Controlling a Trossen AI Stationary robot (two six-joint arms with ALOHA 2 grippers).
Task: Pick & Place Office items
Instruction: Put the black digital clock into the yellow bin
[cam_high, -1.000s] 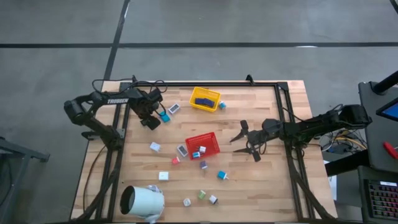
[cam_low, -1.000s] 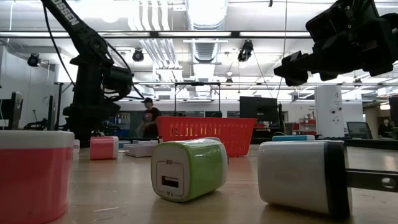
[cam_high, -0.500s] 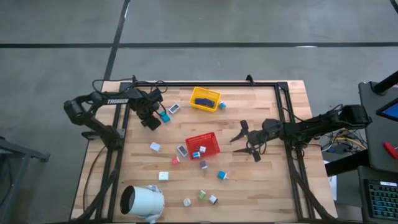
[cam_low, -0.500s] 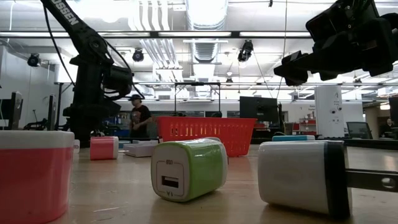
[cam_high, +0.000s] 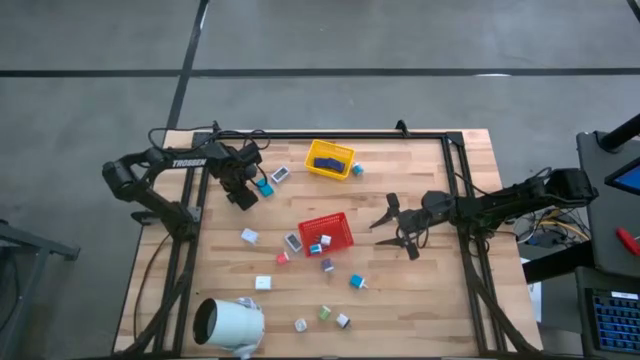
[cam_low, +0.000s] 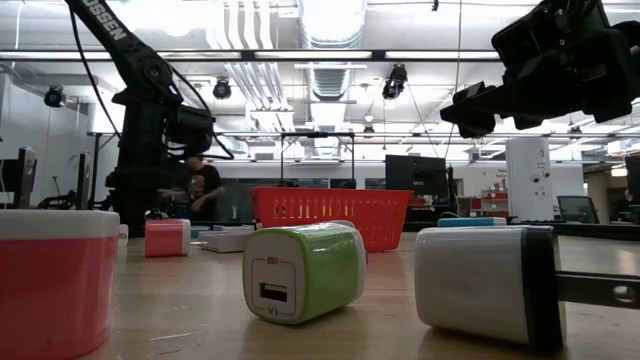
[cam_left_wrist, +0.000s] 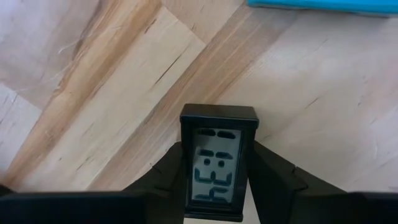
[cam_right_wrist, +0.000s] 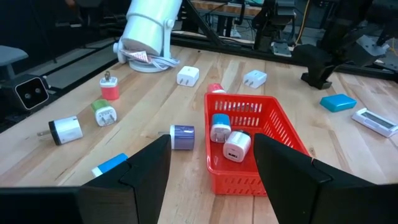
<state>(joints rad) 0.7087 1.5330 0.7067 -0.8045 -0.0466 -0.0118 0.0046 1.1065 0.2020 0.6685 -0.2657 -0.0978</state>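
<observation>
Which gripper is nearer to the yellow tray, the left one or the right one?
The right gripper is nearer. The left one is at the table's left edge, shut on a small black clock, well to the left of the yellow tray. The right gripper hovers open closer to it, beside the red tray.

Red tray (cam_right_wrist: 249, 134), yellow tray (cam_high: 330, 159), green charger (cam_low: 303, 270), teal block (cam_high: 265, 186), black clock w/ grey LCD (cam_left_wrist: 218, 160), pale wood-grain table (cam_high: 430, 280).

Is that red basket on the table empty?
No, the red basket holds two small plug-like pieces, one white and one blue-and-white.
</observation>
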